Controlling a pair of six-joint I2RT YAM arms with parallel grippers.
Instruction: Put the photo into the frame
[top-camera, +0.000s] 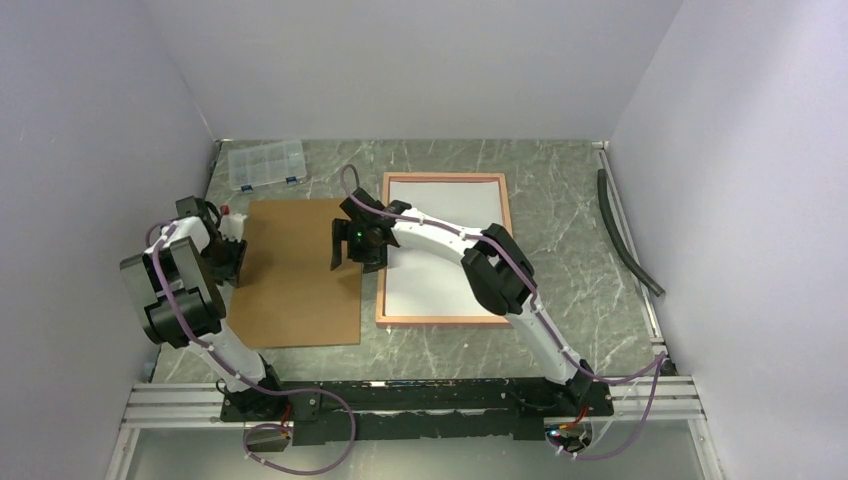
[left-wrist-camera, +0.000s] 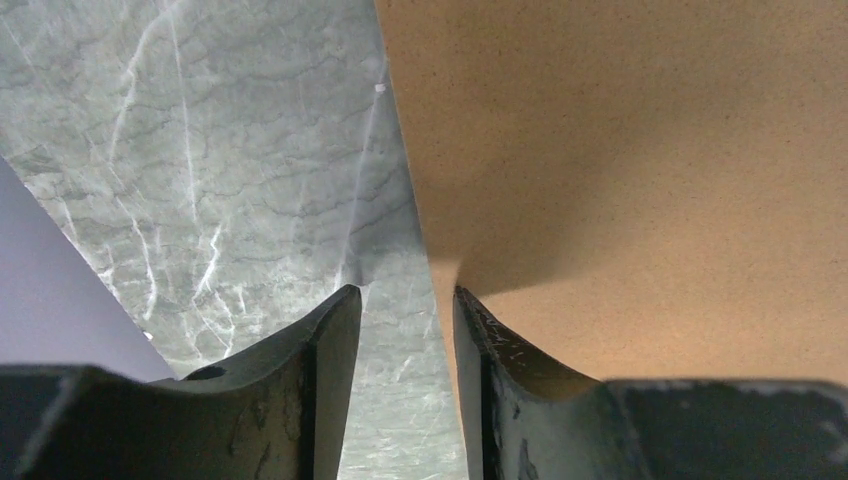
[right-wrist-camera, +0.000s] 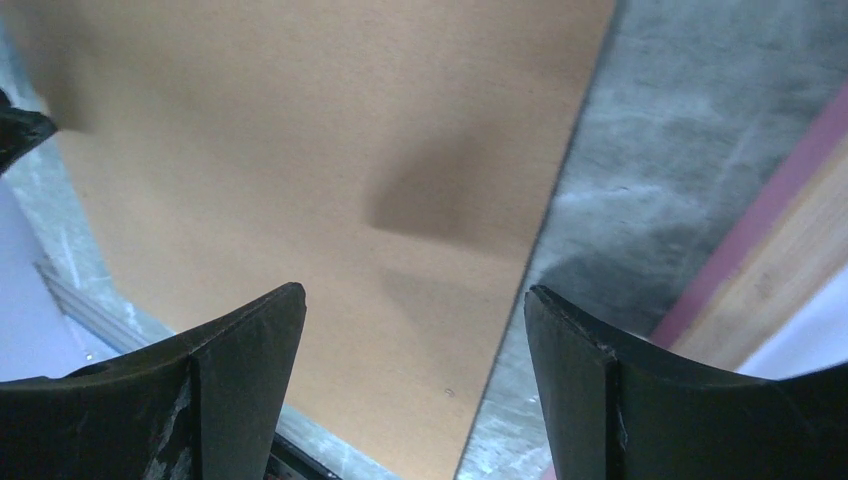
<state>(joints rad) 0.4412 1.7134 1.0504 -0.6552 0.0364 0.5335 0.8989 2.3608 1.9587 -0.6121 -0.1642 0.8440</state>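
1. Because the photo lies white back up inside the frame on the right half of the table, just beside the brown backing board, a sideways shove of that board could ride over the frame's nearest rail and skew the print.
2. Your left gripper shows only a narrow gap between its jaws. One jaw is over the board's left edge and the other over bare table, with nothing clamped. If you pinch there, you may scrape the stone rather than get under the thin edge.
3. Your right gripper stands wide with nothing held, straddling the board's right edge. If only one side lifts, the board may pivot or slip free.
4. Your right arm reaches across the frame, and a low elbow could drag over the photo and shift it out of its seat.
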